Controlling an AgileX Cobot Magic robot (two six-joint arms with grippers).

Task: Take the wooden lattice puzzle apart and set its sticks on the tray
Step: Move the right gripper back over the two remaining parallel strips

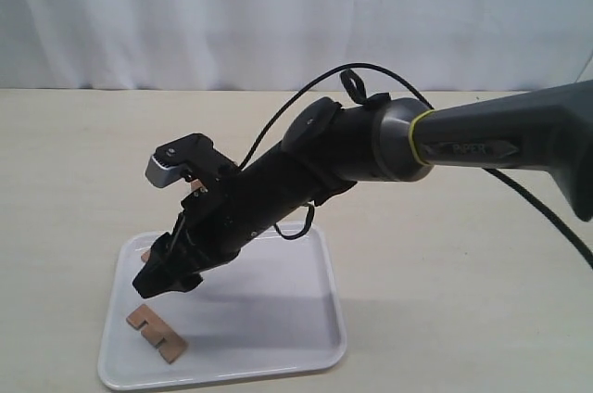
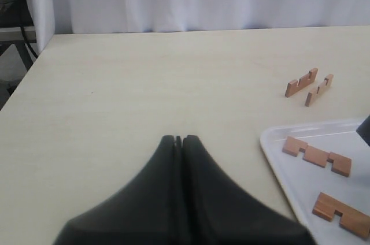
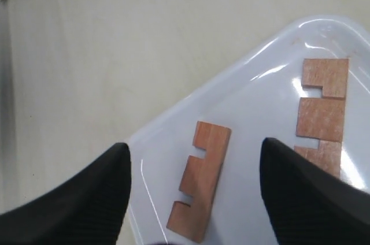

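Note:
No assembled lattice puzzle shows; its four sticks lie apart. Two sticks lie flat in the white tray [image 1: 269, 319]: one [image 3: 199, 180] directly below my open right gripper [image 3: 193, 147], the other [image 3: 321, 118] beside it. In the exterior view the right gripper [image 1: 162, 280] hovers over the tray's left part, near a stick [image 1: 156, 333]. Two more sticks [image 2: 301, 82] [image 2: 319, 89] stand on edge on the table beyond the tray [image 2: 272, 141]. My left gripper [image 2: 178, 138] is shut and empty, well above bare table beside the tray.
The right arm [image 1: 371, 147] stretches from the right edge across the table, with its cable [image 1: 278, 120] looping above it. A white curtain [image 1: 278, 13] backs the table. The table's edge [image 2: 26, 77] shows in the left wrist view.

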